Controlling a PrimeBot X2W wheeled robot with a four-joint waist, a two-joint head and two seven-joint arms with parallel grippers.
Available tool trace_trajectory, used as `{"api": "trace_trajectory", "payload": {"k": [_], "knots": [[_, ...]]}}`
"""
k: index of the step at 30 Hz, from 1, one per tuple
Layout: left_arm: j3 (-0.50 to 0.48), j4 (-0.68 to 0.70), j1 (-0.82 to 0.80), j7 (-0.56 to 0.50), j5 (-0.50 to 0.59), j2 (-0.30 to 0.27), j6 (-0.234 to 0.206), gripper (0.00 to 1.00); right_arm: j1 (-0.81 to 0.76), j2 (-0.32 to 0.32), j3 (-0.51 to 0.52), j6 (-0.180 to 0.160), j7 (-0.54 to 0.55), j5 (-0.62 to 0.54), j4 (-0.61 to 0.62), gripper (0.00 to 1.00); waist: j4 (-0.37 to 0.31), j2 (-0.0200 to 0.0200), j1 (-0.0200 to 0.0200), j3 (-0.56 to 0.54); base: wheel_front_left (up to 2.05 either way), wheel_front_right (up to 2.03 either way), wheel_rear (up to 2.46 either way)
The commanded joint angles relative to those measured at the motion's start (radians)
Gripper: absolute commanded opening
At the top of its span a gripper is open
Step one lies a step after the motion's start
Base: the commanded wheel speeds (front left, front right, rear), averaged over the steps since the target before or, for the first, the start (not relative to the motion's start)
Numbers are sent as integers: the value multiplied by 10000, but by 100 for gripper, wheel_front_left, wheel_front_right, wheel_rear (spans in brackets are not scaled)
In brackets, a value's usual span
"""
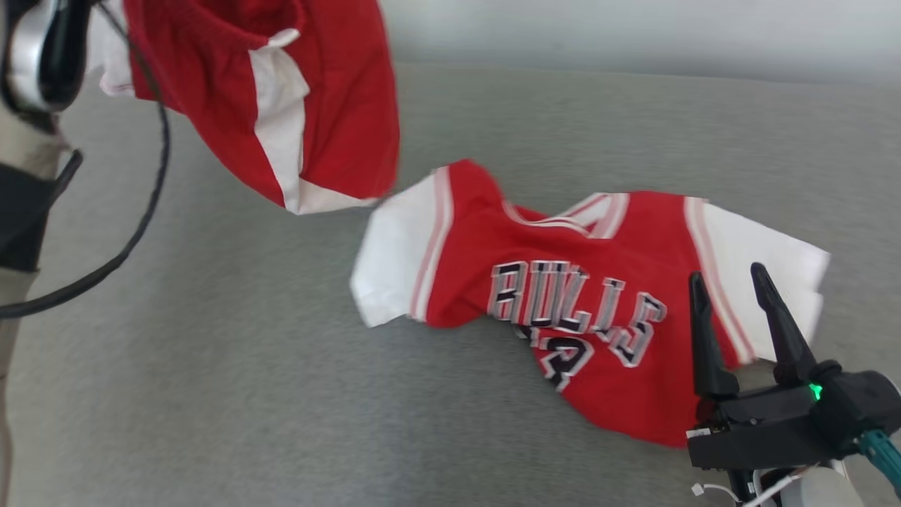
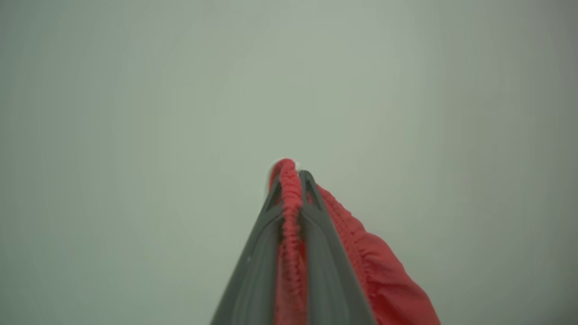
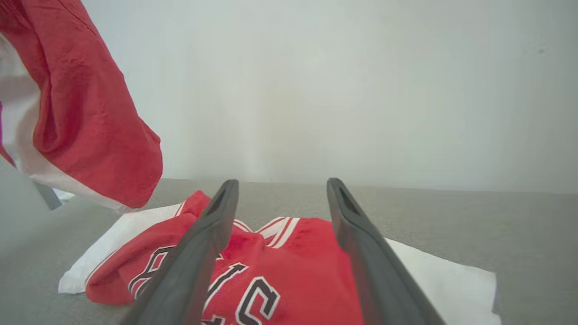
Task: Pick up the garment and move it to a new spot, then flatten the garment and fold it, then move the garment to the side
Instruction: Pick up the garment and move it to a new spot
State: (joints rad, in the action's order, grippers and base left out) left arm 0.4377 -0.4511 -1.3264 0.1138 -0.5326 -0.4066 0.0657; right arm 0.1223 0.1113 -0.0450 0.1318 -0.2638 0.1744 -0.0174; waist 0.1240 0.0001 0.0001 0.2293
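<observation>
Clearly the piece in hand is the pair of red shorts (image 1: 281, 105) with a white side stripe. It hangs in the air at the upper left of the head view, well above the grey padded surface (image 1: 211, 366) and touching nothing below. The left gripper (image 2: 291, 178) is pinched tight on the shorts' gathered elastic waistband (image 2: 291, 212). In the left wrist view that ruffled red band runs up between the two pressed-together fingers, and the rest of the cloth spills off to one side. Gripping the waistband makes sense: it is the thickest, firmest edge, so the legs drop freely under their own weight, which should help the shorts land spread out rather than bunched. I judge this to be the carrying step of the task, with flattening and folding not yet begun.

Below and to the right lies a red and white Bulls jersey (image 1: 563, 282), rumpled, with one sleeve turned up and the lettering creased. It is apart from the hanging shorts, though their hem comes near its upper sleeve in the head view.

The right gripper (image 1: 728, 274) hovers low over the jersey's near corner with its fingers (image 3: 198, 253) spread wide and nothing between them. It seems to be waiting to catch or smooth cloth. A dark cable (image 1: 151, 197) loops down beside the left arm, and a pale wall (image 1: 633, 35) closes the far side.
</observation>
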Motion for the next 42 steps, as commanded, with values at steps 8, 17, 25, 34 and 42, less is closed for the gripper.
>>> {"api": "trace_trajectory", "payload": {"k": [8,17,25,34,42], "knots": [[-563,198,1029,378,-200,-873,-387,0,119,429,-247,-22,433,-179,617,100,2408,-1,-1,728,0,0,0],[-1263,170,1829,590,-458,-2036,-621,0,-41,688,-342,-22,859,-211,1313,100,2547,-1,-1,905,0,0,0],[-1515,-7,1735,638,-542,-2510,-653,0,-39,830,-283,-22,1075,-283,1768,100,2099,-1,-1,1096,0,0,0],[-1532,-829,2278,923,-669,-2363,-666,0,-6,998,-228,-22,1390,-376,2421,100,1634,-1,-1,1487,0,0,0],[-1476,-2247,3159,1370,-1017,-1458,-445,0,10,1318,-112,-22,1894,-544,3231,100,1345,-1,-1,1989,0,0,0]]}}
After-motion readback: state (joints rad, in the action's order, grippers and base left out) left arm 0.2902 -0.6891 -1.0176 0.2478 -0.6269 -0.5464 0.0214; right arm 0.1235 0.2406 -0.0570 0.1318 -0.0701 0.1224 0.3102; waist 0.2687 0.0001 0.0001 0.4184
